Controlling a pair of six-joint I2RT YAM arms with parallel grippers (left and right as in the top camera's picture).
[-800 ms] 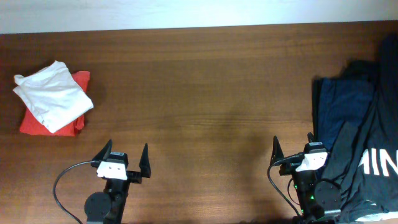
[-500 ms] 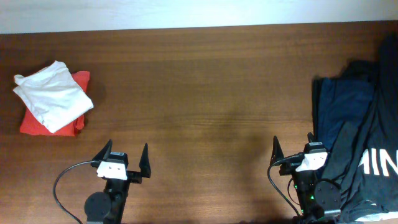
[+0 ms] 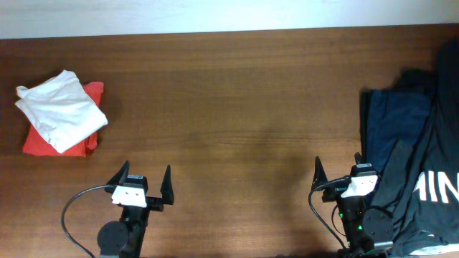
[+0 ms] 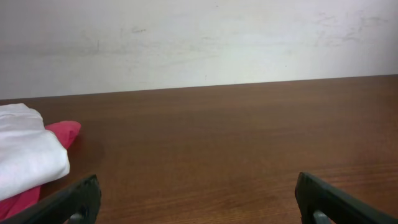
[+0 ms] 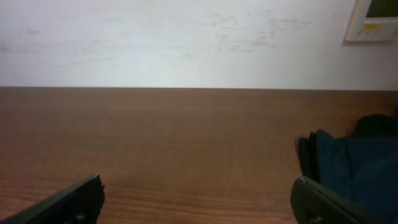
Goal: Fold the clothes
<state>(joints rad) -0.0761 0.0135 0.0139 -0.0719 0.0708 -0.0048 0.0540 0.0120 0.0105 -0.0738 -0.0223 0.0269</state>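
A heap of dark clothes lies at the right table edge: a navy garment and a black T-shirt with white lettering draped over it. The navy garment also shows in the right wrist view. A folded white garment lies on a red one at the far left; both show in the left wrist view, the white one and the red one. My left gripper is open and empty near the front edge. My right gripper is open and empty, its right finger next to the dark heap.
The brown wooden table spans the view. A white wall stands behind its far edge, with a small panel at upper right. A cable loops beside the left arm's base.
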